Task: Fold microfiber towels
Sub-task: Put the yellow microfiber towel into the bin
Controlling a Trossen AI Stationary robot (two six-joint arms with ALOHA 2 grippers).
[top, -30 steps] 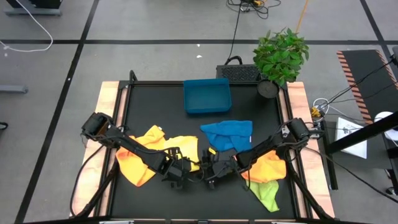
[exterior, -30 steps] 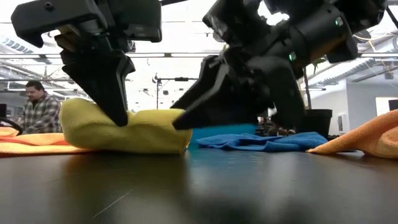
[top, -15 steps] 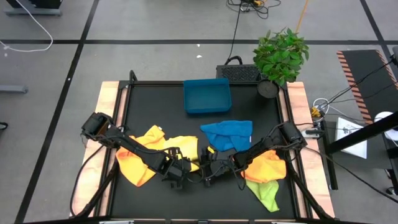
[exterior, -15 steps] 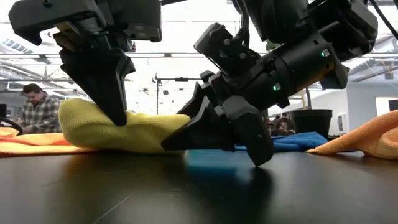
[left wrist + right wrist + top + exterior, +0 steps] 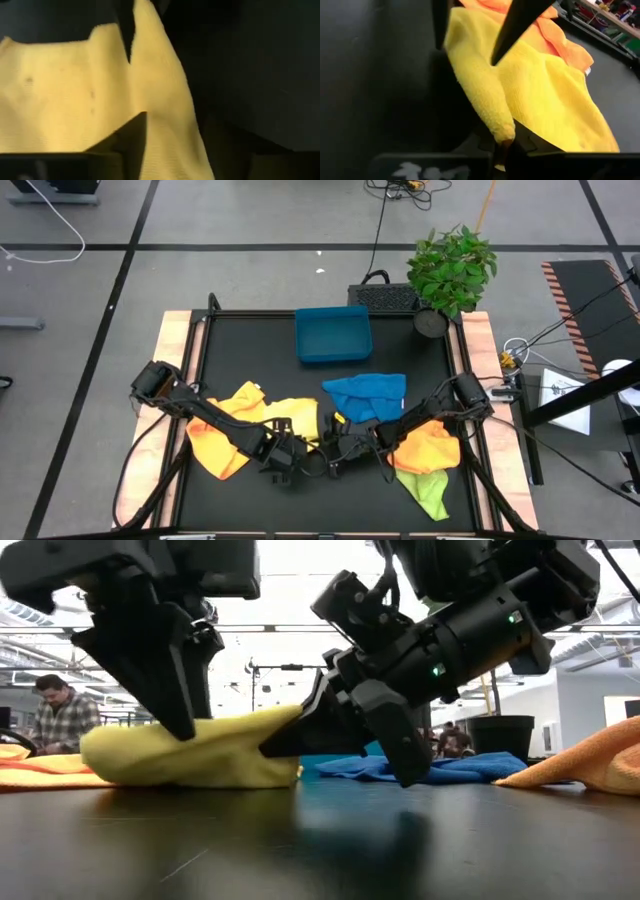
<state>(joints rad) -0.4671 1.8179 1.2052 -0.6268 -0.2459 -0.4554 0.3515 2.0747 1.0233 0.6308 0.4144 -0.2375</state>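
A pale yellow towel (image 5: pixel 295 418) lies bunched at the table's near middle, on top of an orange-yellow towel (image 5: pixel 222 442). My right gripper (image 5: pixel 333 460) is at the yellow towel's right end, shut on it. My left gripper (image 5: pixel 283 458) points down over the yellow towel (image 5: pixel 190 755) just to the left. It is open, with one finger (image 5: pixel 127 35) on each side of a ridge in the cloth. A blue towel (image 5: pixel 365 395) lies behind them. An orange towel (image 5: pixel 428 445) and a lime green towel (image 5: pixel 430 492) lie at the near right. My right gripper pinches the yellow towel's rolled right edge (image 5: pixel 496 122) between its two fingers. It comes low from the table's right, slanting a little down. The held end (image 5: pixel 285 720) is raised slightly; the rest lies on the table. My left gripper's tips (image 5: pixel 183 728) reach the cloth's top; I cannot tell if they touch.
A rigid blue tray (image 5: pixel 333 332) stands at the far middle of the black table (image 5: pixel 250 360). A potted plant (image 5: pixel 450 270) is at the far right corner. In the low view a person (image 5: pixel 62 720) stands in the room beyond the table.
My right gripper has dropped and moved toward the table's left, onto the yellow towel's right end, and has shut on it. My left gripper has opened and let go of the cloth. The towel's left bulge has sunk flatter and its right end has risen a little.
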